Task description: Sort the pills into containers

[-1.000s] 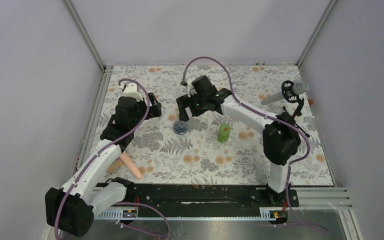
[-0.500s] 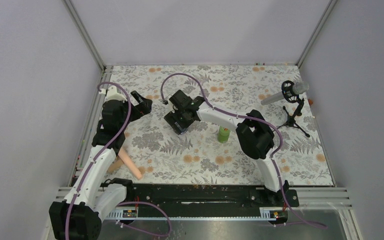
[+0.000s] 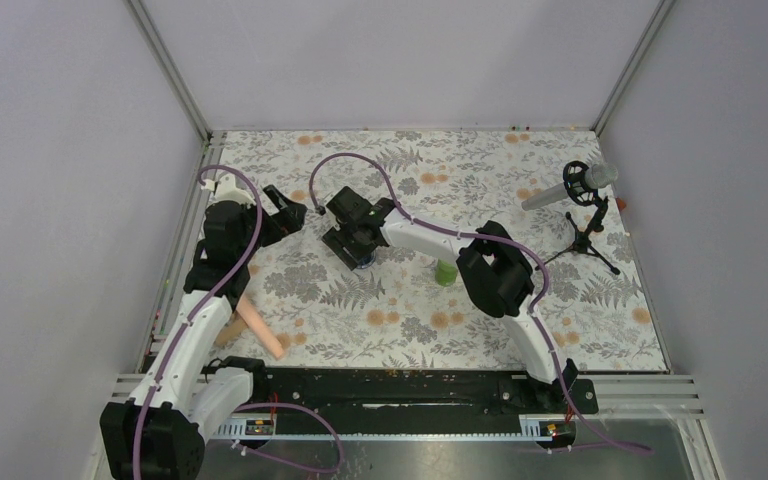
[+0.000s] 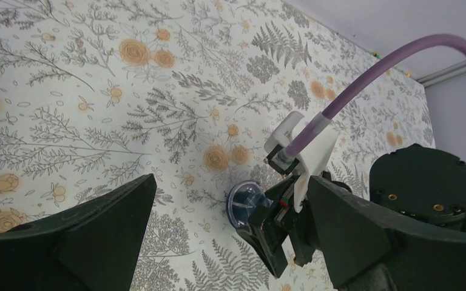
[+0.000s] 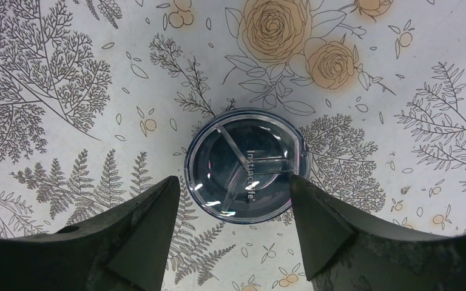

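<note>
The dark-blue jar (image 5: 247,174) stands upright on the counter (image 5: 400,73), near its middle, in the same spot as a second ago. Its clear lid is on, and through it I see dividers but no pills that I can make out.

What is new is my right hand (image 5: 233,182). A second ago it hung higher and just beyond the jar, which lay in plain sight from above. Now it has dropped over the jar and hides all but a sliver of blue in the top view. My fingers (image 5: 139,224) straddle the jar, one to each side, and they are drawing in. The right one looks to be at the rim and the other just short of it, so this hand is open and grips nothing yet.

The green bottle (image 3: 445,272) is where it was, just right of the jar, now partly behind my right forearm. My left hand (image 4: 232,180) has pulled slightly back towards the left edge. It is spread wide and empty, facing the jar from nearby. The peach-pink rods (image 3: 260,332) lie untouched near my left arm.

I judge the sorting itself has not begun. This is the approach to take hold of the jar, probably so the lid can come off.
</note>
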Available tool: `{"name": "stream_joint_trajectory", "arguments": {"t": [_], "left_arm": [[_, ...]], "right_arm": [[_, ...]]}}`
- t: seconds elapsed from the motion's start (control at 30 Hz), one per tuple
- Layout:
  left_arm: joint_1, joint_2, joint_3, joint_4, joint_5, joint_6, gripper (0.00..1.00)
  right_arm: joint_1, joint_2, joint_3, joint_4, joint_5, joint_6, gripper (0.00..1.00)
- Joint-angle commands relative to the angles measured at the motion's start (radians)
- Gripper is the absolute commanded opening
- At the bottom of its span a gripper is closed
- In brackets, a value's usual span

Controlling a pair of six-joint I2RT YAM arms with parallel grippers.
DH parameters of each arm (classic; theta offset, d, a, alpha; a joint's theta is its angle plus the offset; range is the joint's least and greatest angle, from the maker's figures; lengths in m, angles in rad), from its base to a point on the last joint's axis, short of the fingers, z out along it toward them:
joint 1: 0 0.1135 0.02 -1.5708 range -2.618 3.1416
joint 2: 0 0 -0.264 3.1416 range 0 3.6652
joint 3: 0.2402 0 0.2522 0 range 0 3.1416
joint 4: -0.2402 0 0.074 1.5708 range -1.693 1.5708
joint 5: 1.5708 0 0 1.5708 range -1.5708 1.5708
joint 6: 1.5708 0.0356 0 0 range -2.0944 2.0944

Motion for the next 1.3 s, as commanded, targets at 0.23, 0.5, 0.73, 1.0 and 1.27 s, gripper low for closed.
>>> {"name": "stream_joint_trajectory", "arguments": {"t": [0.23, 0.5, 0.73, 1.0, 1.27], "left_arm": [[0.006, 0.001, -0.03, 0.053, 0.045, -0.019, 0.99], [0.006, -0.006, -0.039, 0.049, 0.042, -0.02, 0.99], [0.006, -0.003, -0.042, 0.051, 0.041, -0.018, 0.99], [0.006, -0.006, -0.045, 0.05, 0.039, -0.017, 0.99], [0.006, -0.004, -0.061, 0.058, 0.045, -0.009, 0.98]], "right_arm": [[0.016, 0.028, 0.008, 0.03, 0.082, -0.011, 0.72], [0.018, 0.036, 0.011, 0.032, 0.068, -0.002, 0.77], [0.018, 0.038, 0.007, 0.032, 0.055, -0.001, 0.8], [0.018, 0.04, 0.011, 0.033, 0.063, 0.001, 0.82], [0.017, 0.017, 0.007, 0.035, 0.051, 0.01, 0.69]]}}
